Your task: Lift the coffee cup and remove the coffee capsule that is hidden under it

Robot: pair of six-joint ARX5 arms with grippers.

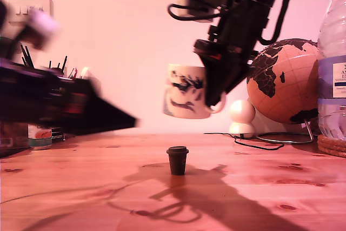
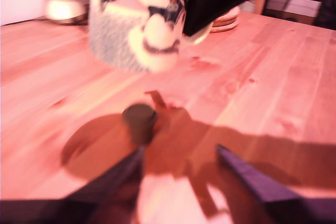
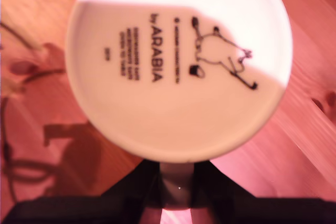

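While the coffee cup [image 1: 186, 98] hangs upside down in the air, well above the wooden table [image 1: 281, 187], the lifting step looks complete and the removing step is in hand. The second gripper [image 3: 177, 182] is closed on the cup's handle; its wrist view shows the white base of the cup with the maker's print. The coffee capsule [image 1: 177, 160] stands uncovered and alone on the table, below the cup and touching nothing. The first gripper [image 2: 181, 163], blurred in both views, has its jaws apart and empty, and the capsule [image 2: 139, 121] sits just ahead of them, nearer to one fingertip. The next move probably calls for centring the open jaws around this small capsule and closing gently, because it could tip over easily.
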